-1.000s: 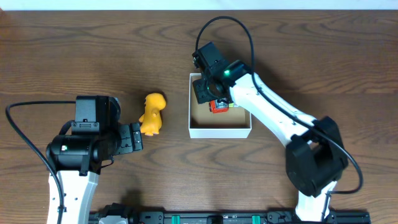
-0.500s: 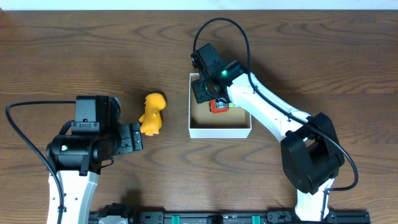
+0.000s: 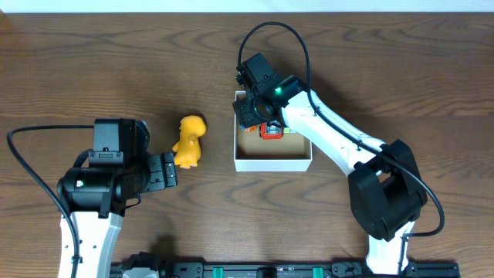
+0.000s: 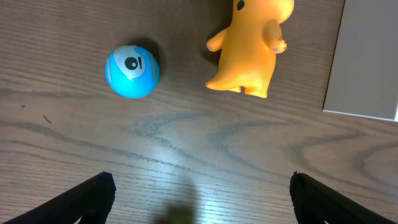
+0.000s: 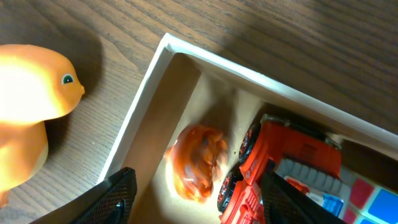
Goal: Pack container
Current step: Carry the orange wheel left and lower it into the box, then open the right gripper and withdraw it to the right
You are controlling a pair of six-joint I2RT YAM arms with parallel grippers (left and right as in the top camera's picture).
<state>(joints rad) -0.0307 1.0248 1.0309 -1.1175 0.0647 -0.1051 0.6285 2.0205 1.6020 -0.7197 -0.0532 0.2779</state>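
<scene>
The container (image 3: 274, 162) is a white box with a brown inside, at the table's middle; its rim also shows in the right wrist view (image 5: 149, 81). In it lie a red toy truck (image 5: 286, 162), a blurred orange ball-like toy (image 5: 196, 163) and a colourful cube (image 5: 373, 199). My right gripper (image 5: 196, 205) is open over the box's far left corner, above the orange toy. A yellow dinosaur toy (image 3: 189, 141) lies left of the box; it also shows in the left wrist view (image 4: 252, 46). A blue ball (image 4: 132, 71) lies near it. My left gripper (image 4: 202, 199) is open, short of the dinosaur.
The box's white side wall (image 4: 367, 62) shows at the right of the left wrist view. The table (image 3: 401, 69) is dark wood. The right arm's black cable (image 3: 297, 38) loops over the box's far side.
My right gripper has shifted slightly toward the box's far left corner. The orange toy is blurred in the box below its open fingers. The left arm has not moved.
</scene>
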